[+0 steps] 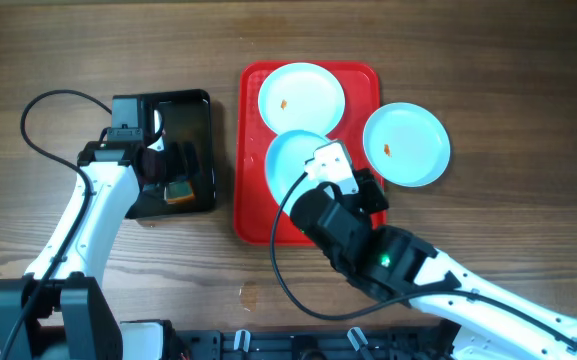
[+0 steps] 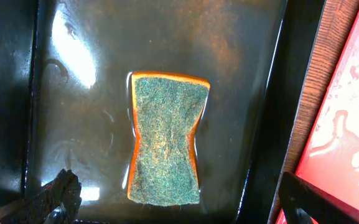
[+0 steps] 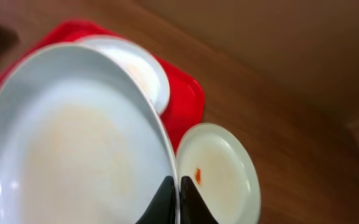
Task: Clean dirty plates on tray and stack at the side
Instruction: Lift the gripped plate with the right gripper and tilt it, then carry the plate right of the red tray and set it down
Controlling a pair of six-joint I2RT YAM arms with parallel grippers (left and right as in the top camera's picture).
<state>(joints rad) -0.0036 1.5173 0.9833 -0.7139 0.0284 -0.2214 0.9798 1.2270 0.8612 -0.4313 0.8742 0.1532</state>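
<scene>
The red tray (image 1: 253,150) holds one plate (image 1: 300,97) with an orange speck at its far end. A second plate (image 1: 290,160) is tilted up over the tray; my right gripper (image 3: 178,186) is shut on its rim (image 3: 92,143). A third plate (image 1: 406,145) with an orange speck lies on the table right of the tray; it also shows in the right wrist view (image 3: 219,171). My left gripper (image 2: 179,208) is open above a green-topped orange sponge (image 2: 167,137) lying in the black tray (image 2: 61,93).
The black tray (image 1: 193,105) stands left of the red tray, on the wooden table (image 1: 508,60). The sponge (image 1: 180,190) lies at its near end. A strip of wood separates the two trays. The red tray's surface is wet (image 2: 347,124).
</scene>
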